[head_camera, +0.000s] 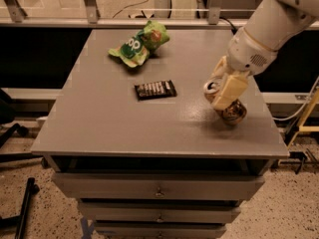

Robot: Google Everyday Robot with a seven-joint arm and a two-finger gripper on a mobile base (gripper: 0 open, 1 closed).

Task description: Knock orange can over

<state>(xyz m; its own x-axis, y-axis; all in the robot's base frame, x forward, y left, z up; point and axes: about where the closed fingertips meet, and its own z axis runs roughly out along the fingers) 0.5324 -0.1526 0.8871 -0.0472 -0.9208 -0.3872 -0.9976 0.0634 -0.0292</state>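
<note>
Jaws sit over tilted orange can [233, 112], its top pointing left.

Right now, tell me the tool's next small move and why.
Probably nudge the tool a bit toward the candy bar: it sits against the orange can, which looks tilted that way, silver top leading, but not yet flat on the table.

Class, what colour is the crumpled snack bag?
Green; the crumpled snack bag shows in the camera view. The pale gripper is at the orange-tan metal can.
</note>
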